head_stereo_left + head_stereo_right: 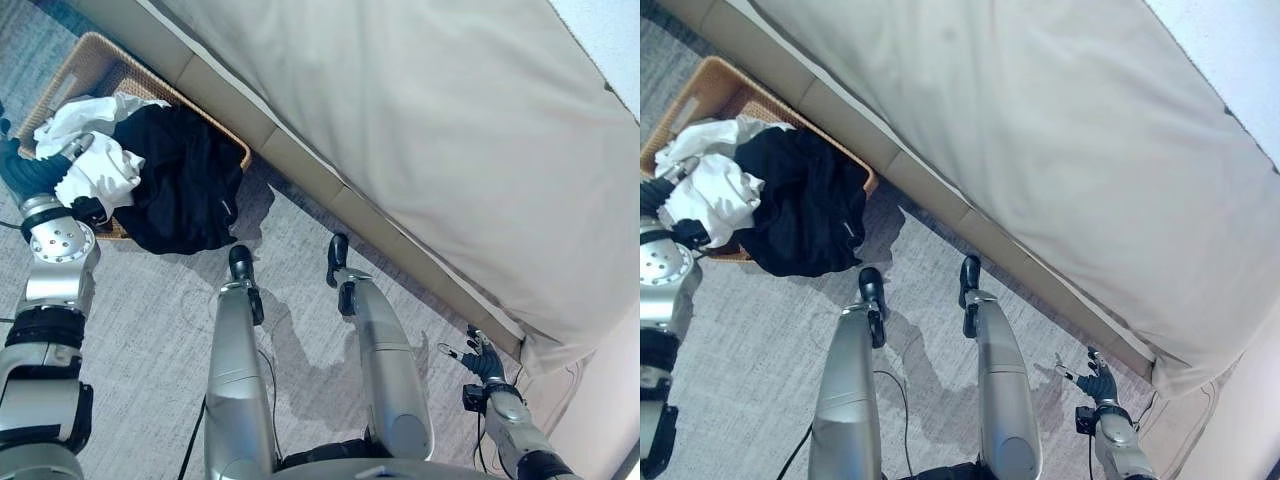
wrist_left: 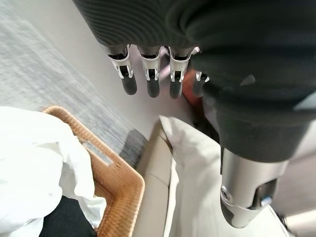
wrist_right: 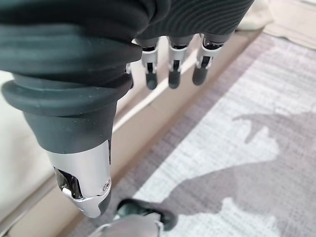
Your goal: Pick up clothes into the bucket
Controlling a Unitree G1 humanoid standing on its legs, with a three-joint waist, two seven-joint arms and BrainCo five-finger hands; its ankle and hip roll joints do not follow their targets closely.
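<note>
The whole basket (image 1: 105,62) is seen from the eye views, on the carpet (image 1: 150,310) beside the bed (image 1: 420,130), with white cloth (image 1: 95,150) and black cloth (image 1: 185,185) heaped in it, the black one hanging over its rim. In the left wrist view, one basket corner and the white cloth are seen past the left hand (image 2: 148,74). Its fingers are held straight and nothing is gripped. The right hand (image 1: 483,362) is kept low near the bed's corner, fingers spread, empty.

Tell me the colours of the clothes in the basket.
White and black, clearest in the left eye view.
</note>
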